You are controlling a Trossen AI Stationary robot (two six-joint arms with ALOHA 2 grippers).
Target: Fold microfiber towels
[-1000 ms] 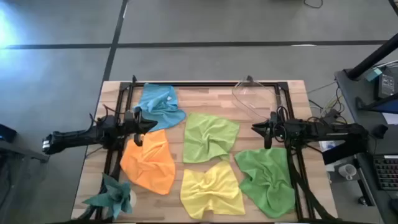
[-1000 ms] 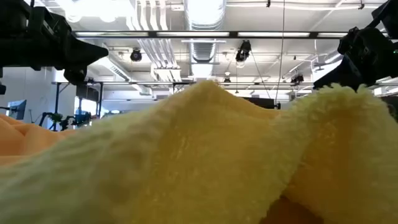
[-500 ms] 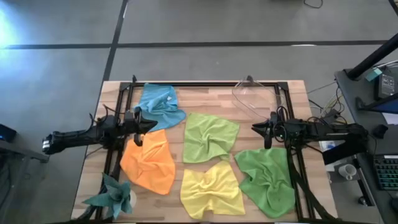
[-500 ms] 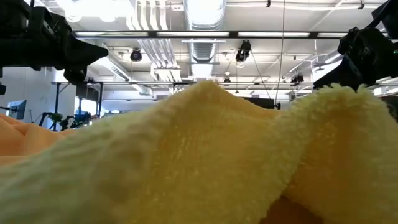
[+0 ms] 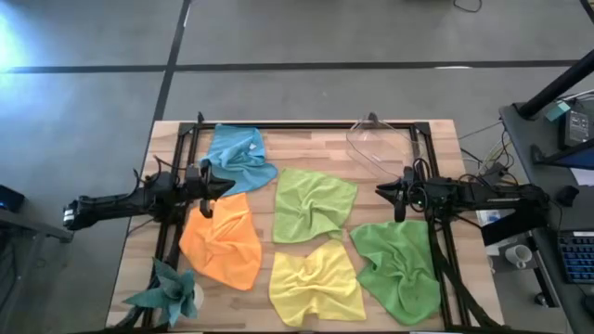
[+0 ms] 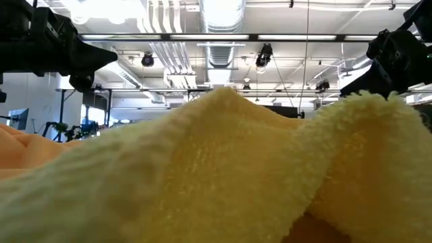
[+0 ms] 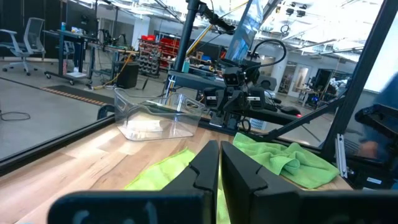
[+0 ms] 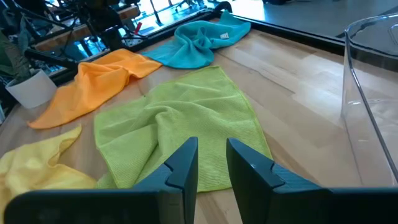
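Right gripper (image 5: 379, 190), fingers apart and empty, is hovering just right of the lime green towel (image 5: 314, 204), nearer than the closed left gripper (image 5: 229, 184).

Wooden table (image 5: 316, 144) carries five crumpled towels (image 5: 314, 204), clear tub (image 5: 376, 148), teal ornament (image 5: 167, 289)

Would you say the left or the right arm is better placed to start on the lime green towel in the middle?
Probably the right. The right gripper hangs open beside the lime green towel, which lies in the middle of its wrist view. The left gripper is shut over the orange towel.
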